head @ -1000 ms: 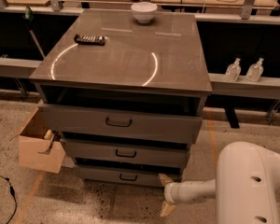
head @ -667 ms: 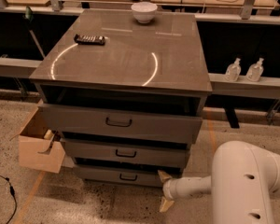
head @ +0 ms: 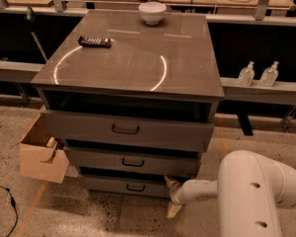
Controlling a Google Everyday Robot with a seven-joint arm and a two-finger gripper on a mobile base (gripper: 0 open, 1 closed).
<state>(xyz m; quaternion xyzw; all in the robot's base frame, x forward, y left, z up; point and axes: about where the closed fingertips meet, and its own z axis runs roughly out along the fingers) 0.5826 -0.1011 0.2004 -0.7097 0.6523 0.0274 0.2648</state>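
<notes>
The largest item is a grey drawer cabinet whose flat top serves as a counter (head: 138, 65); it stands mid-scene on a speckled floor. The robot's white arm (head: 256, 191) occupies the near right corner and reaches left at floor level. The cabinet has three drawers: the top drawer (head: 84, 127) stands pulled out towards the near side, while the middle drawer (head: 96, 159) and the bottom drawer (head: 103, 184) protrude less. The gripper (head: 171, 196) sits low at the right end of the bottom drawer, its fingers apart, one above the other, holding nothing; whether the upper finger touches the drawer front cannot be told. Assessment of the bottom drawer: a rigid, fairly heavy box that likely slides straight outwards with some drag, its front smooth and offering little purchase. The sound hold is its dark bar handle (head: 135, 187), centred on the front, left of the gripper. A cardboard box (head: 42, 159) stands on the floor at the cabinet's left. On the counter are a white bowl (head: 152, 12) at the far edge and a dark remote (head: 94, 42) far left. Two clear bottles (head: 246, 74) stand on a ledge at right.
</notes>
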